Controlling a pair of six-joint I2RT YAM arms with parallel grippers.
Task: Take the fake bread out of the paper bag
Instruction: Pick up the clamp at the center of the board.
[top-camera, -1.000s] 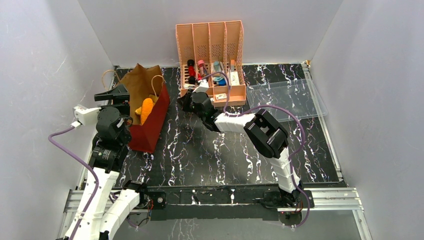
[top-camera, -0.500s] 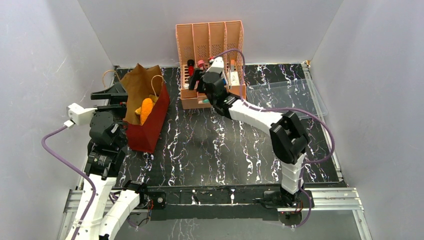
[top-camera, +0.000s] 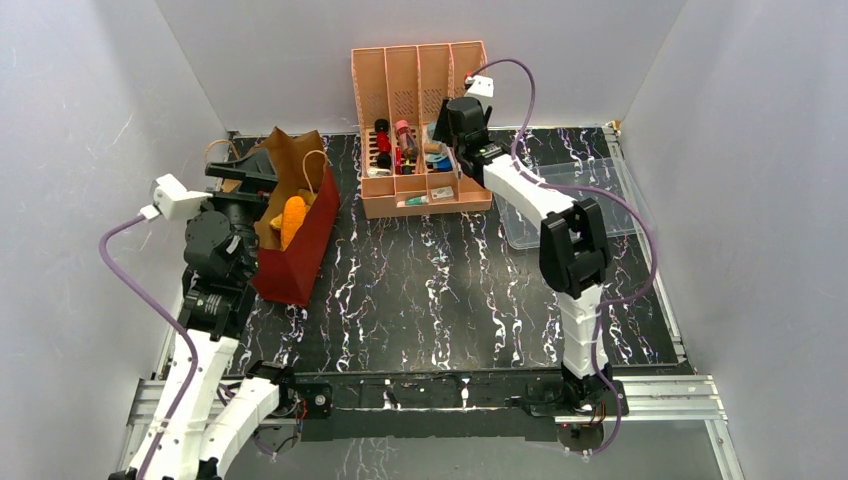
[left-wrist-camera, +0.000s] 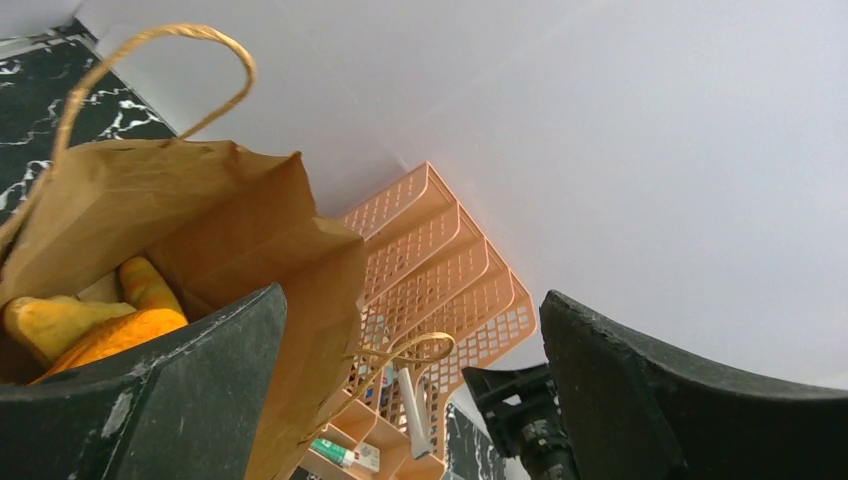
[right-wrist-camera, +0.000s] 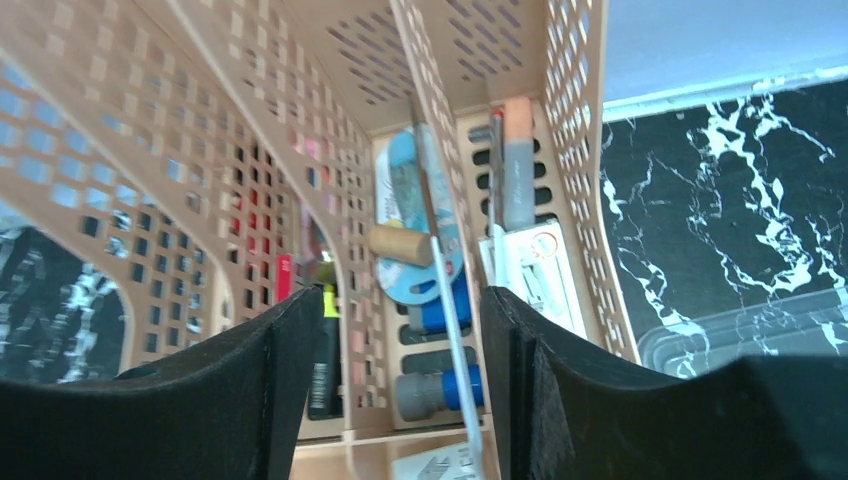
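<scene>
While my left pincer hangs at the mouth of the paper bag, its black fingers stand spread wide and pinch nothing. Seen from above, the bag sits at about 10 o'clock on the black marbled table, brown paper at the top and red in the lower part, its mouth gaping open. Whether it stands straight or leans I cannot tell. My left pincer is on the bag's 9 o'clock side, and I cannot tell whether it touches the paper.

The fake bread lies inside the bag: an orange piece with a yellower piece just beside it at its 9 o'clock. From my left wrist the same pieces show low in the opening, close past my left-hand finger. One thin loop handle arches over the bag's rim, and a second curls at the near edge.

My right pincer is well apart from the bag, up at 12 o'clock over the pink organizer. Its fingers are parted, with nothing gripped. Between them I look down on a slotted divider wall, with blue bottles, a cork-coloured cylinder and a white packet in the compartments on either side.

A clear plastic tray lies at 2 o'clock, just beside the organizer.
</scene>
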